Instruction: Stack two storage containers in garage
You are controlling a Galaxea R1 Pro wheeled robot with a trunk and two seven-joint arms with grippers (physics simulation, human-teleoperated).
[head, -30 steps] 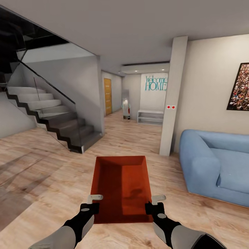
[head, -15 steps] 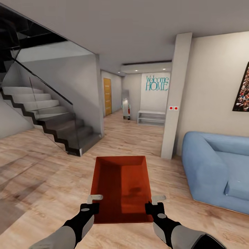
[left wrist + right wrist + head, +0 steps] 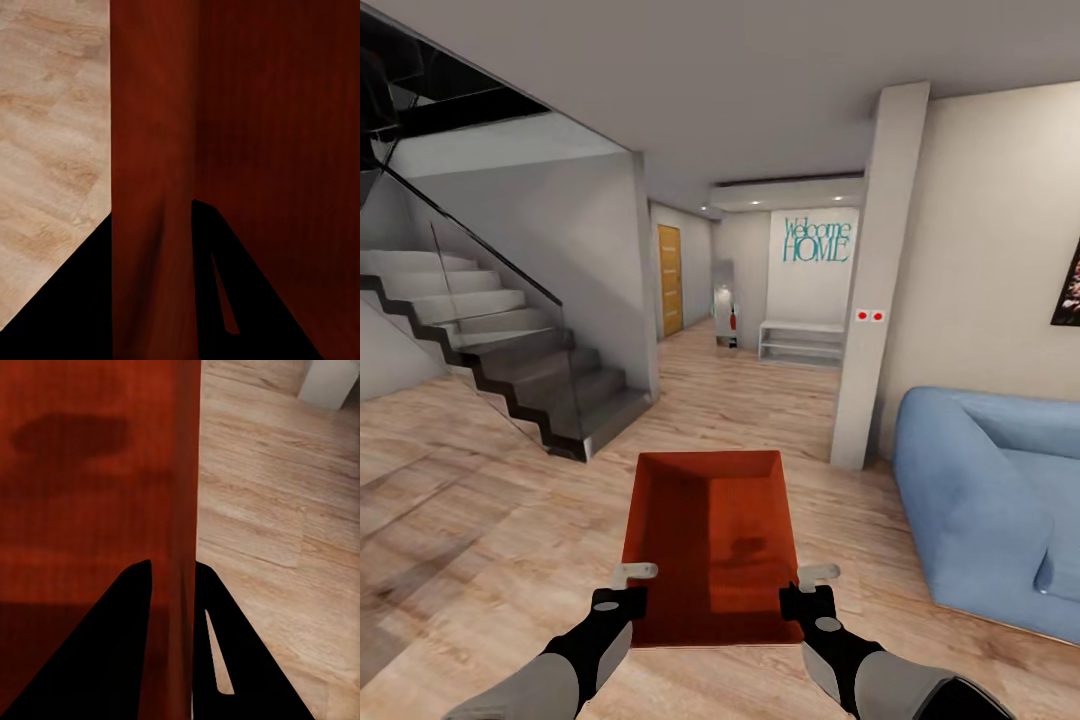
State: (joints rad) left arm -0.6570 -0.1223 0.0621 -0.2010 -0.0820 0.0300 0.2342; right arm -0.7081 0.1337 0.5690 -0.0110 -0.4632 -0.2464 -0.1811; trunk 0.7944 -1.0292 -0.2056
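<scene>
1 container [image 3: 710, 530] over plank floor [image 3: 480, 520]

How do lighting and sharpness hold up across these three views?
Head view: evenly lit and sharp, wide-angle stretch at the edges, a soft dark shadow inside the storage container. Left wrist view: the container wall is very dark, the left hand a black silhouette. Right wrist view: the right hand is silhouetted too, the wood floor slightly soft.
</scene>
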